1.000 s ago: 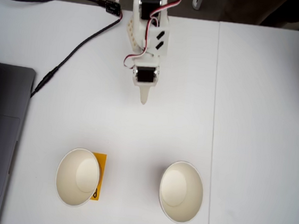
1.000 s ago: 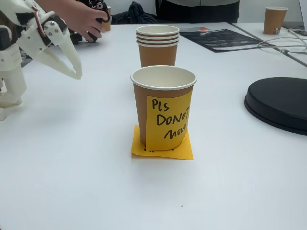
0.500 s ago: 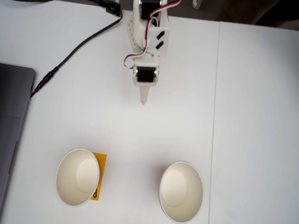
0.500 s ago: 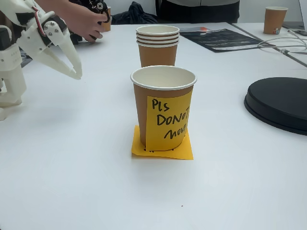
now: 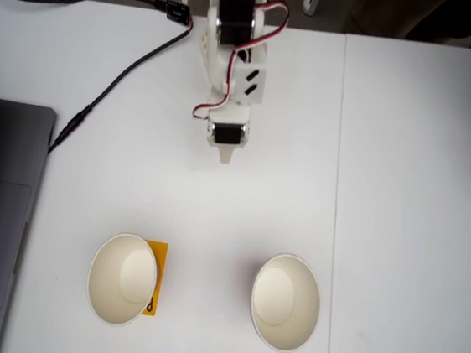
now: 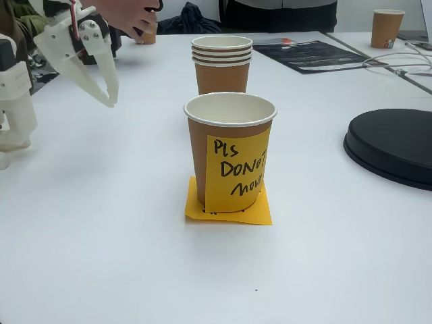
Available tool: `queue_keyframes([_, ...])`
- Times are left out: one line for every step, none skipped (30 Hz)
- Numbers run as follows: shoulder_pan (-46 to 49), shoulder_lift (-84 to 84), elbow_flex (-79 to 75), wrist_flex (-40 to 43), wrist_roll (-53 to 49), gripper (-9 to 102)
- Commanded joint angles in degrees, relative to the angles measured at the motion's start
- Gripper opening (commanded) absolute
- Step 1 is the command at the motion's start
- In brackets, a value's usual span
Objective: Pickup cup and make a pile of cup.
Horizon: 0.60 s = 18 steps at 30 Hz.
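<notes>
Partly hidden note (under cup)

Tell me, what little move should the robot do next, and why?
Probably lower and reach the white gripper toward the brown paper cup with the yellow handwritten note. The gripper hangs in the air, holding nothing, apart from that cup and from the stack of brown paper cups behind it.

White table, even light
</notes>
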Motion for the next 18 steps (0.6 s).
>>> queue_keyframes([0.53, -6.86, -12.39, -1.14, -0.35, -7])
queue_keyframes([0.79, -8.17, -13.89, -1.14, -0.35, -7])
queue_keyframes([1.32, -9.23, -15.29, -1.14, -0.35, -7])
queue_keyframes([2.02, -10.28, -16.52, -1.14, -0.35, -7])
queue_keyframes([2.81, -11.25, -17.75, -1.14, -0.35, -7])
queue_keyframes([3.6, -12.22, -18.81, -1.14, -0.44, -7])
queue_keyframes([4.39, -13.18, -19.86, -1.14, -0.44, -7])
queue_keyframes([5.1, -14.06, -20.92, -1.14, -0.44, -6])
queue_keyframes([5.8, -14.85, -21.8, -1.14, -0.44, -5])
queue_keyframes([6.5, -15.64, -22.59, -1.14, -0.44, -4])
queue_keyframes([7.29, -16.35, -23.38, -1.14, -0.44, -2])
queue_keyframes([8.09, -17.05, -24.08, -1.14, -0.44, 0])
queue_keyframes([8.88, -17.75, -24.79, -1.14, -0.44, 3])
queue_keyframes([9.76, -18.37, -25.49, -1.14, -0.44, 5])
queue_keyframes([10.55, -18.98, -26.1, -1.14, -0.44, 7])
queue_keyframes([11.25, -19.69, -26.63, -1.14, -0.44, 10])
queue_keyframes([11.95, -20.39, -27.25, -1.14, -0.44, 12])
queue_keyframes([12.66, -21.09, -27.86, -1.14, -0.44, 14])
